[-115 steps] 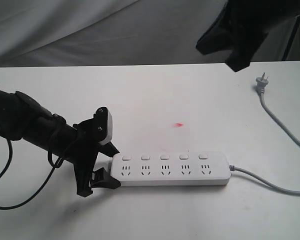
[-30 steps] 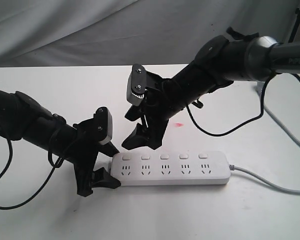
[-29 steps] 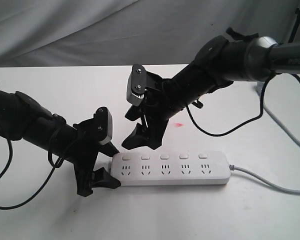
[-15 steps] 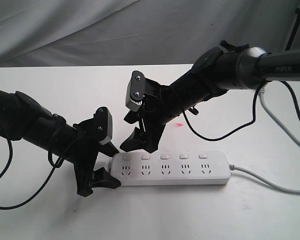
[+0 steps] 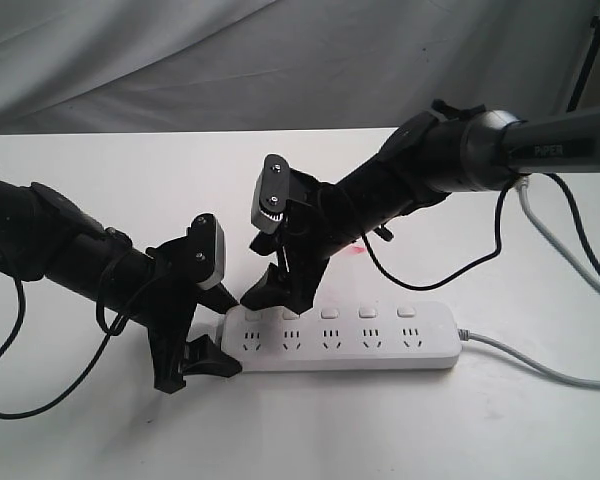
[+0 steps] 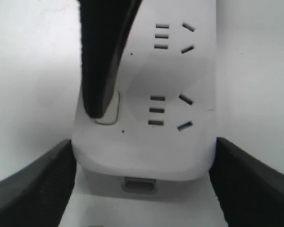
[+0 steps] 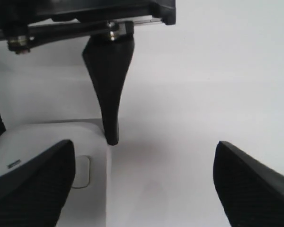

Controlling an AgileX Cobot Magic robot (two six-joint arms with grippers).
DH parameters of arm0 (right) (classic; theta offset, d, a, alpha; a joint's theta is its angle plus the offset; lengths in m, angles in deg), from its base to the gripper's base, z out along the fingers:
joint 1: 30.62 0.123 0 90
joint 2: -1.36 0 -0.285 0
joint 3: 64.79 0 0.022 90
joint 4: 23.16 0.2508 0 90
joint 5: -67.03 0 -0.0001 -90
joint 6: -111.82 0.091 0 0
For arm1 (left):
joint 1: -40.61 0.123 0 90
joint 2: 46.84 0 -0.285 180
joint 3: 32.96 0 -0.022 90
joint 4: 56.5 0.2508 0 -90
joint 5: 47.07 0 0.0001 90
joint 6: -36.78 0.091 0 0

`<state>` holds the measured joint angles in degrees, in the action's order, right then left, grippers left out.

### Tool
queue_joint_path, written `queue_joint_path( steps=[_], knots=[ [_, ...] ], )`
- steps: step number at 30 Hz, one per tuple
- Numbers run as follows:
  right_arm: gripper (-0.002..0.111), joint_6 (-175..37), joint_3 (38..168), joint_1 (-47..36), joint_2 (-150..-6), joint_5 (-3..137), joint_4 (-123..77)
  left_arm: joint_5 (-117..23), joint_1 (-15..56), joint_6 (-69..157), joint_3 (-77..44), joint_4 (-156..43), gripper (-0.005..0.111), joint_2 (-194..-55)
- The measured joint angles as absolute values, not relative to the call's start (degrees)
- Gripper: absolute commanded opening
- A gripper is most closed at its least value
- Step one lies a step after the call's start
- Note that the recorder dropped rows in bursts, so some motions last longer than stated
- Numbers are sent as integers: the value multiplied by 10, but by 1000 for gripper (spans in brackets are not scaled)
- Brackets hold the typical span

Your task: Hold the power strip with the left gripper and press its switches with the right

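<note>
Exterior view: we see the power strip (image 5: 380, 340) lying on the table (image 5: 430, 190), its cordless end clamped by the left gripper (image 5: 223, 335). The right gripper (image 5: 278, 295), spread wide, has one fingertip over the end switch (image 6: 111, 112); the other switches lie along the strip toward the cord.

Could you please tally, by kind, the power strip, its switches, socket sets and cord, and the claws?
power strip: 1
switches: 5, one partly under the right claw's finger
socket sets: 5
grey cord: 1
claws: 2, left claw and right claw
Total: 14
</note>
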<state>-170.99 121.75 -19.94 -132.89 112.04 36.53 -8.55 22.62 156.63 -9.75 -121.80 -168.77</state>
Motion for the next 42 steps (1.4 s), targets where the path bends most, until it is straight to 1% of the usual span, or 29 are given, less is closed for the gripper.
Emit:
queue_joint_path(
  steps=[9,14,42],
  knots=[
    [74,-1717,1217,-171,-1329,1092,354,-86,226,1566,-98,-1218,0,-1688],
    [74,-1701,1217,-175,-1329,1070,334,-86,226,1566,-98,-1218,0,-1688],
    [74,-1667,1224,-170,-1334,1067,281,-86,226,1566,-98,-1218,0,-1688]
  ],
)
